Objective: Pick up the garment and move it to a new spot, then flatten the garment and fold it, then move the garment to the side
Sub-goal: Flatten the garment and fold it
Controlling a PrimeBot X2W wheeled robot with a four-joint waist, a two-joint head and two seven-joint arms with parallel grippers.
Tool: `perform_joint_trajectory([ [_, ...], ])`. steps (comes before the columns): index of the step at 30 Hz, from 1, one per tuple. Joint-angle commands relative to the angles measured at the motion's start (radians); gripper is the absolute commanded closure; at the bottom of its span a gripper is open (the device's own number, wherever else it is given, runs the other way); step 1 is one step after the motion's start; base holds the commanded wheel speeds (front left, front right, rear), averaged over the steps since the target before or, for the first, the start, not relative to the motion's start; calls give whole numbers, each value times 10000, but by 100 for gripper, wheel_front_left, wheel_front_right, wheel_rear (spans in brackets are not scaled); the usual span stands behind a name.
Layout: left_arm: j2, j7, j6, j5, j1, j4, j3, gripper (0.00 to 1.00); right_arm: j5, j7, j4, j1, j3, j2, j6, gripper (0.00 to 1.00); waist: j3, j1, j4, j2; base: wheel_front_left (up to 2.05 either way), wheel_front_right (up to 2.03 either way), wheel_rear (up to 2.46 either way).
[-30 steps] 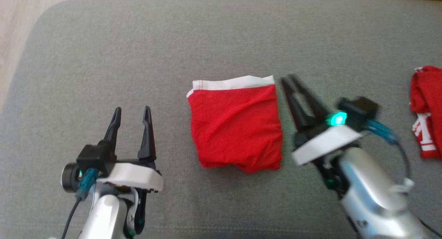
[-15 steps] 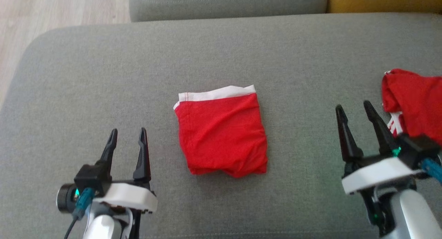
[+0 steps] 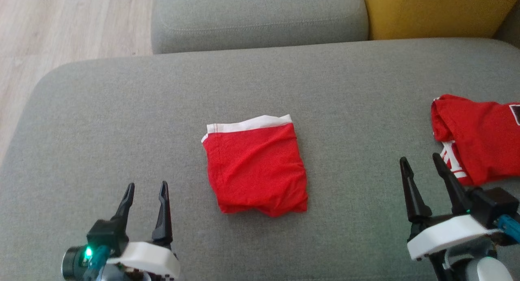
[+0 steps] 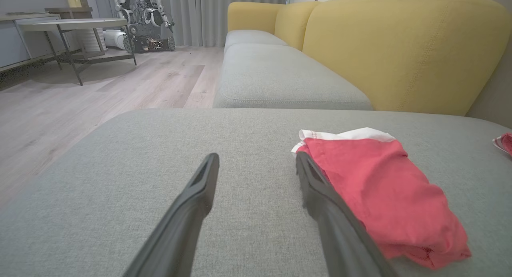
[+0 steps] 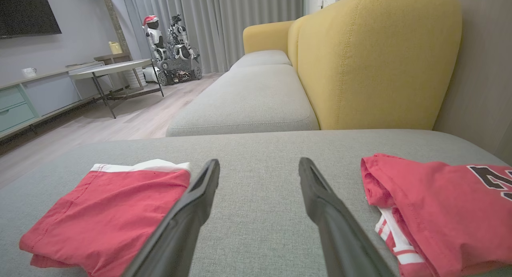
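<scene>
Red garment (image 3: pixel 255 167) with a white band lay folded in the middle of the grey couch seat (image 3: pixel 122 110). The left tool (image 3: pixel 146 184) and the right tool (image 3: pixel 419 158) were both spread wide and empty, one on each side of it. A red shirt (image 3: pixel 475 139) lay just beside the right tool.

head view: the cushion (image 3: pixel 101 118) is seen from above, facing forward and down. wrist views: taken low and close over it, along the left gripper (image 4: pixel 257 157) and right gripper (image 5: pixel 259 161), toward the backrest (image 4: pixel 400 49). the garment (image 3: pixel 254 167) and shirt (image 3: pixel 475 139) are shared by all three, the shirt at the left wrist view's edge.
</scene>
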Motion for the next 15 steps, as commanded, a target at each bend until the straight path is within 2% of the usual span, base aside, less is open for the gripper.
perform_joint_trajectory([
  [1, 190, 17, 77, -16, -220, -398, 368, 0, -77, 29, -455, -167, 189, 9, -9, 0, -74, 0, 15, -1, 0, 0, 0],
  [15, 343, 191, 186, -22, 92, -649, 245, 0, -266, 187, -780, 184, 124, 117, -9, 0, -302, 0, 84, -1, 0, 0, 0],
])
